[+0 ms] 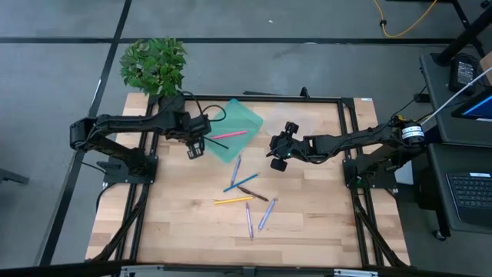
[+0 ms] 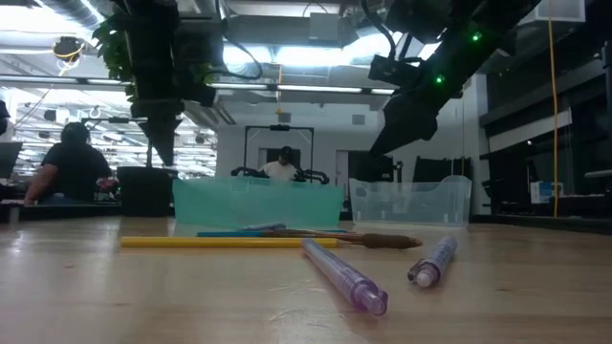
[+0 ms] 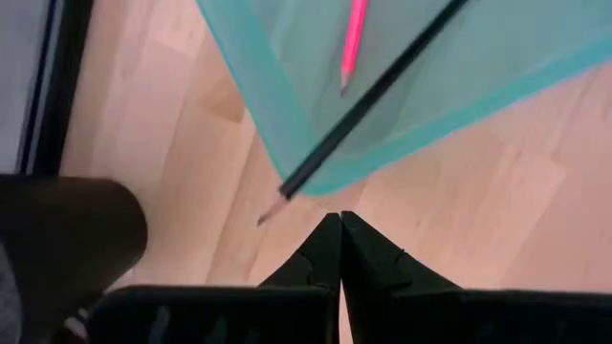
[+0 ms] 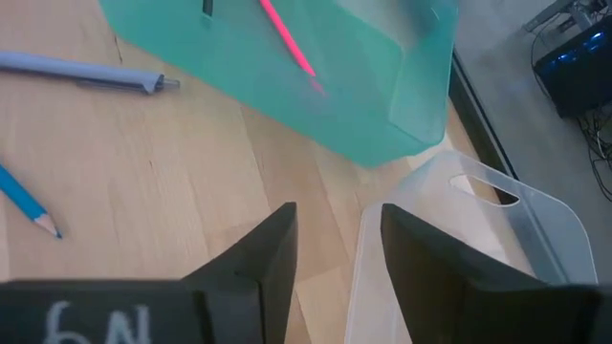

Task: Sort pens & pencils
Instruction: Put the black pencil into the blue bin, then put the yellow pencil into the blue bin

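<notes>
A teal tray [image 1: 237,123] lies at the table's far middle. In it lies a pink pencil [image 3: 353,43]. A black pencil [image 3: 373,96] rests slanting over the tray's rim, its tip [image 3: 270,212] out above the wood. My left gripper [image 3: 339,244] is shut and holds nothing; it points down just off the tray's left corner [image 1: 194,148]. My right gripper [image 4: 335,253] hangs open to the tray's right [image 1: 278,158], above bare wood. Loose on the table lie a lavender pen [image 1: 235,169], a blue pencil [image 1: 241,182], a dark pencil [image 1: 255,195], a yellow pencil [image 1: 232,201] and two lavender pens [image 1: 257,218].
A clear plastic bin [image 4: 459,239] stands beside the teal tray, just beyond my right gripper's fingers. A potted plant [image 1: 154,65] stands at the far left corner. Black rails [image 1: 350,154] frame the table. The near part of the wood lies bare. People sit in the room behind [image 2: 72,167].
</notes>
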You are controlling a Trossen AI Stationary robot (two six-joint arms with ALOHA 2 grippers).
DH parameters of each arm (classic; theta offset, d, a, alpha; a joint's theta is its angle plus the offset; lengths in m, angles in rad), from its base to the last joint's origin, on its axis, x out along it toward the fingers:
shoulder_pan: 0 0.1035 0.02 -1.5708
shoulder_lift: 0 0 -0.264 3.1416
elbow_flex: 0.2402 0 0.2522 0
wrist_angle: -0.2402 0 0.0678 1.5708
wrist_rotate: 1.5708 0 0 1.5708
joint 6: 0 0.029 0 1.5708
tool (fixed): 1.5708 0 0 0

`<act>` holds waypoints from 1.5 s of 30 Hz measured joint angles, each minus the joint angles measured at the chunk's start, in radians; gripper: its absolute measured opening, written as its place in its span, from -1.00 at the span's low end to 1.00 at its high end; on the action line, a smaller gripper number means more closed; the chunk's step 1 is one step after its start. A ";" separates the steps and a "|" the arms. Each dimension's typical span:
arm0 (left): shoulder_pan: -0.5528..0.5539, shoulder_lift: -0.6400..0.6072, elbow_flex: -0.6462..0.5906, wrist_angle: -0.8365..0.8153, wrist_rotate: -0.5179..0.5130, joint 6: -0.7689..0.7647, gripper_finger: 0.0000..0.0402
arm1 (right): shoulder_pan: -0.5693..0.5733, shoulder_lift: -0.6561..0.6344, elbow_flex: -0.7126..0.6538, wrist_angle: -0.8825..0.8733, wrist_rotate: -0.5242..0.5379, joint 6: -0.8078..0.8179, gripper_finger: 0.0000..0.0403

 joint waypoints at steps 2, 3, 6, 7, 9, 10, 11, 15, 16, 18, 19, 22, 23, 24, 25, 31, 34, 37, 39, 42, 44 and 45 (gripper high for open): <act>0.005 0.000 0.000 -0.041 -0.018 -0.004 -1.00 | 0.000 0.000 0.000 0.000 0.000 0.001 -0.24; 0.010 0.000 0.000 -0.060 -0.036 -0.013 -1.00 | 0.000 0.000 0.000 0.000 0.000 0.001 -0.24; 0.019 0.000 0.000 -0.095 -0.112 -0.049 -1.00 | 0.000 0.000 0.000 0.000 0.000 0.003 -0.24; 0.021 0.000 0.000 -0.106 -0.132 -0.056 -1.00 | 0.000 0.000 0.000 0.000 0.000 0.004 -0.24; 0.030 0.000 0.000 -0.110 -0.146 -0.061 -1.00 | 0.000 0.000 0.000 0.002 0.000 0.004 -0.24; 0.036 0.000 0.000 -0.105 -0.146 -0.059 -1.00 | 0.000 0.000 0.000 0.005 0.000 0.004 -0.24; 0.041 0.000 0.000 -0.097 -0.147 -0.050 -1.00 | 0.000 0.000 0.000 0.006 0.000 0.004 -0.24; 0.059 0.000 0.000 -0.056 -0.149 -0.045 -1.00 | 0.000 0.000 0.000 0.007 0.000 0.004 -0.24; 0.063 0.000 0.000 -0.056 -0.149 -0.044 -1.00 | 0.000 0.000 0.000 0.007 0.000 0.004 -0.24; 0.069 0.008 0.001 -0.055 -0.150 -0.037 -1.00 | 0.000 0.000 0.000 0.007 0.000 0.004 -0.24; 0.072 0.016 0.001 -0.051 -0.149 -0.026 -1.00 | 0.000 0.000 0.001 0.007 0.000 0.004 -0.24; 0.080 0.039 0.001 -0.035 -0.148 -0.021 -1.00 | 0.000 0.000 0.001 0.007 -0.001 0.004 -0.24; 0.082 0.050 0.001 -0.026 -0.146 -0.016 -1.00 | 0.000 0.000 0.001 0.007 0.000 0.004 -0.24; 0.083 0.062 0.001 -0.017 -0.145 -0.009 -1.00 | 0.000 0.000 0.001 0.007 -0.001 0.004 -0.24; 0.083 0.073 0.001 -0.003 -0.140 0.001 -1.00 | 0.000 0.000 0.001 0.007 -0.001 0.004 -0.24; 0.082 0.129 0.001 0.037 -0.092 0.036 -1.00 | 0.000 0.000 0.001 0.007 -0.008 0.016 -0.24; 0.082 0.136 0.001 0.038 -0.078 0.037 -1.00 | 0.000 0.000 0.001 0.007 -0.008 0.016 -0.24; 0.081 0.136 0.001 0.035 -0.081 0.039 -1.00 | 0.000 0.000 0.001 0.007 -0.008 0.016 -0.24; 0.081 0.130 0.001 0.016 -0.095 0.040 -1.00 | 0.000 0.000 0.001 0.007 -0.008 0.015 -0.24; 0.080 0.113 0.001 -0.018 -0.152 0.048 -1.00 | 0.000 0.000 0.001 0.007 -0.008 0.015 -0.24; 0.078 0.085 0.001 -0.034 -0.185 0.047 -1.00 | 0.000 0.000 0.001 0.006 -0.008 0.015 -0.24; 0.074 0.067 0.001 -0.035 -0.187 0.048 -1.00 | 0.000 0.000 0.001 0.006 -0.007 0.015 -0.24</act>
